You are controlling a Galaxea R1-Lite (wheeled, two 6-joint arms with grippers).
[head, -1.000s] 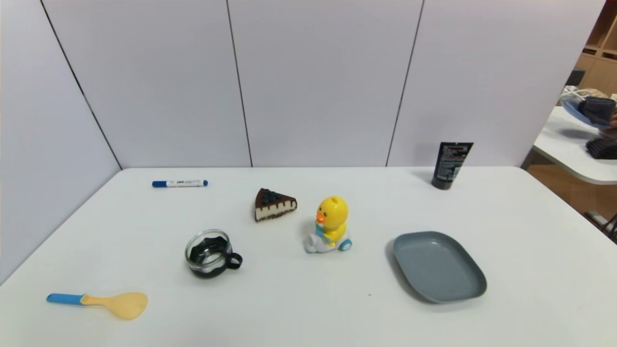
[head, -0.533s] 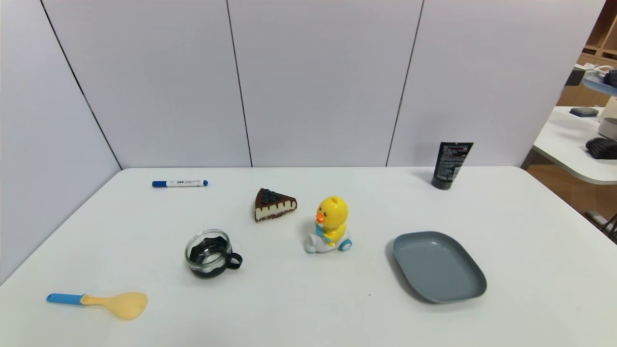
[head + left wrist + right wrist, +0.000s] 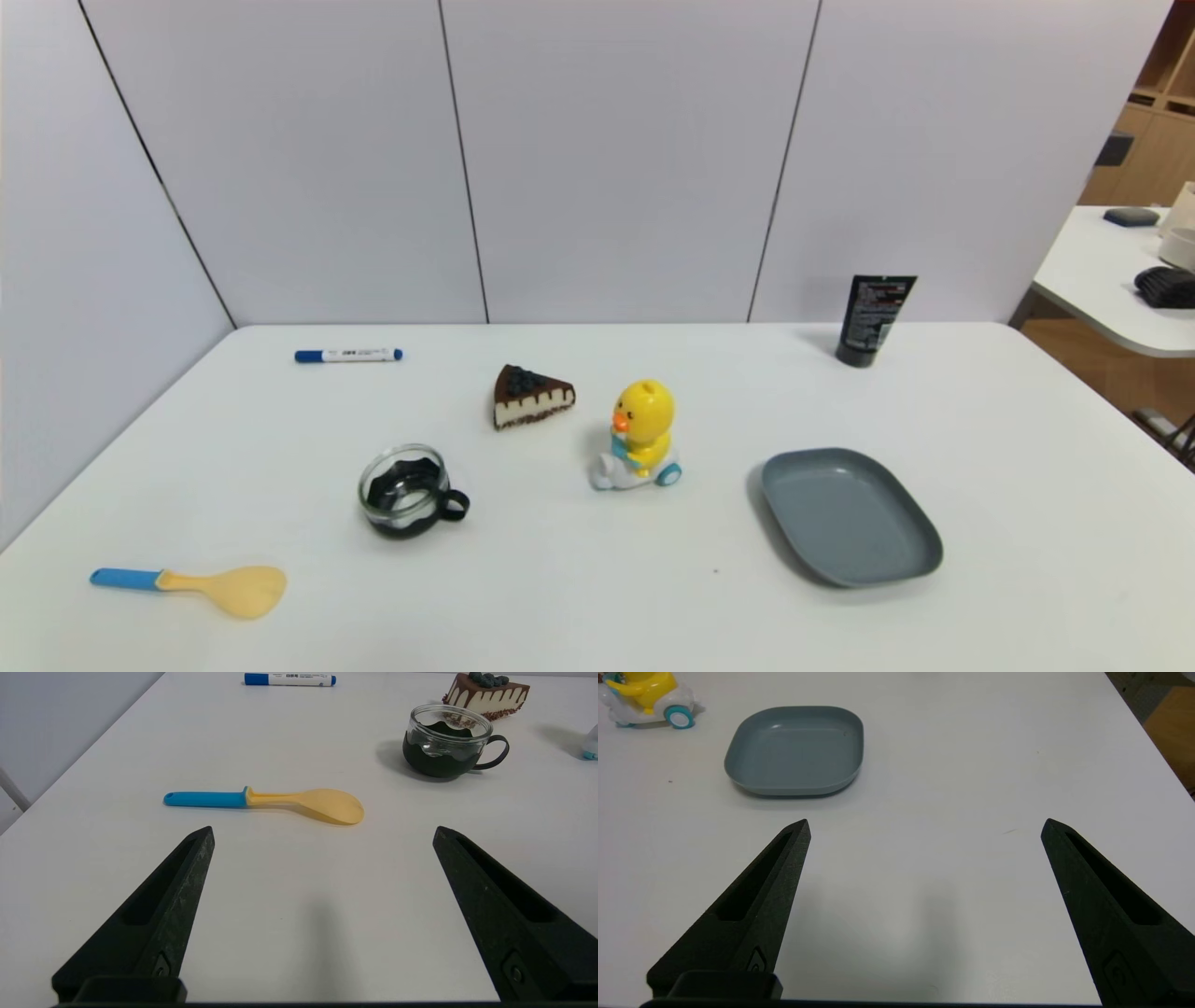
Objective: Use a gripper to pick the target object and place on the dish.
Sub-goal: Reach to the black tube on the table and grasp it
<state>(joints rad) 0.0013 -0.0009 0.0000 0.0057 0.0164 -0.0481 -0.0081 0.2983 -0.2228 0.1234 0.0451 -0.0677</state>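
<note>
Nothing done yet: black tube (image 3: 875,319) stands upright at the table's far right edge, well apart from the empty dish (image 3: 920,558). Right gripper (image 3: 924,826) spread wide, holding nothing, over bare table short of the dish; left gripper (image 3: 322,833) likewise agape and idle near the spoon (image 3: 266,803). Reach, grasp, carry and placing all remain.

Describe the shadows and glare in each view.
Head view: soft shadow left of the dish; the black tube shades the table beside it. Left wrist view: highlights on the glass cup. Right wrist view: faint shadow between the right gripper fingers.
</note>
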